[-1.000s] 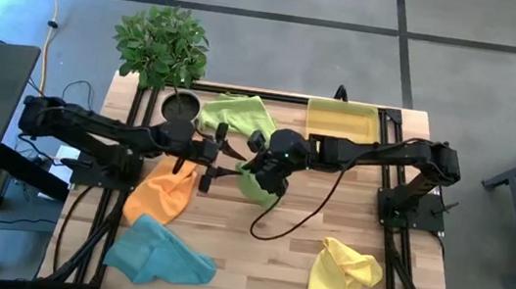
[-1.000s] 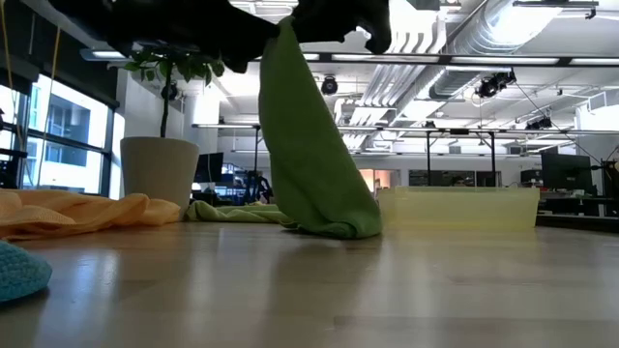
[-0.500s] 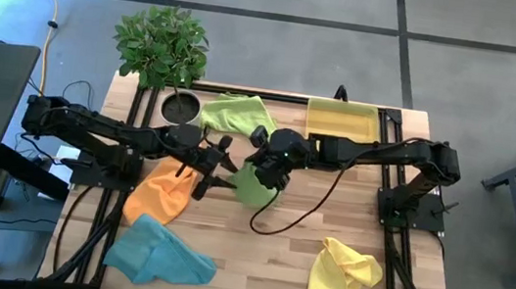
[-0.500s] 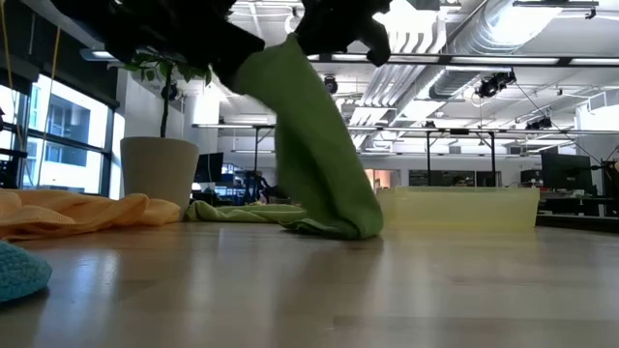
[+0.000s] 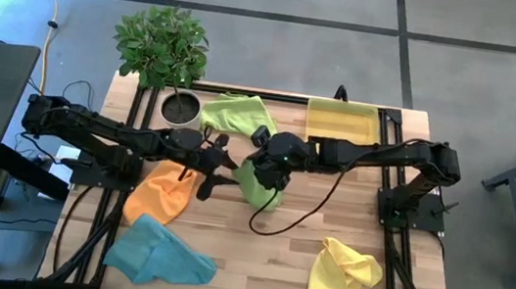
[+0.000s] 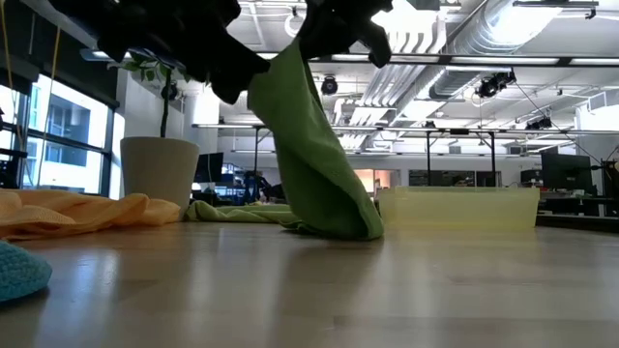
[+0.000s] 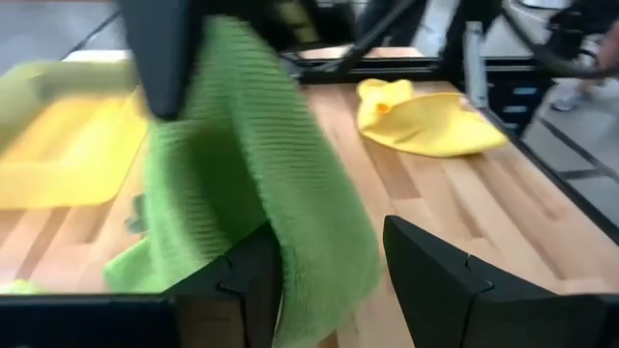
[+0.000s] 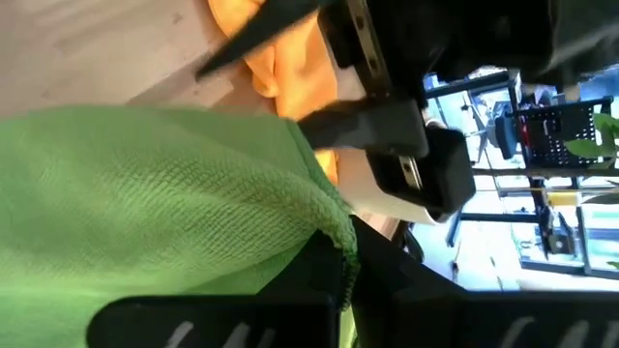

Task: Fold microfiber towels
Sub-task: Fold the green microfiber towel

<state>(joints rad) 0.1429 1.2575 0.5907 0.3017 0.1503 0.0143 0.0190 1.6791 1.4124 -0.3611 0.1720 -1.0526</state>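
A lime green towel (image 5: 261,186) hangs from my right gripper (image 5: 257,164) over the table's middle. Its lower end (image 6: 338,224) rests on the wood. My left gripper (image 5: 218,171) is open just left of it. In the left wrist view its fingers (image 7: 253,275) stand on either side of the towel's hanging edge (image 7: 309,242). A second lime towel (image 5: 237,114) lies at the far edge. An orange towel (image 5: 163,192), a light blue one (image 5: 160,256) and a yellow one (image 5: 346,269) lie crumpled on the table. My right gripper pinches the lime towel's hemmed top corner (image 8: 331,220) between its two fingers. The towel hangs below in a slack drape, with its lower end on the table. My left gripper's open fingers flank the hanging edge; I cannot tell whether they touch it.
A translucent yellow tray (image 5: 342,121) stands at the far edge, right of the second lime towel. A potted plant (image 5: 163,46) with its pot (image 5: 181,107) stands at the far left corner. A black cable (image 5: 293,218) loops over the table's middle.
My left gripper has moved down beside the hanging lime towel, whose edge now lies between its open fingers. The towel's upper part has swung and billowed toward the left gripper. Its lower end has stayed on the table.
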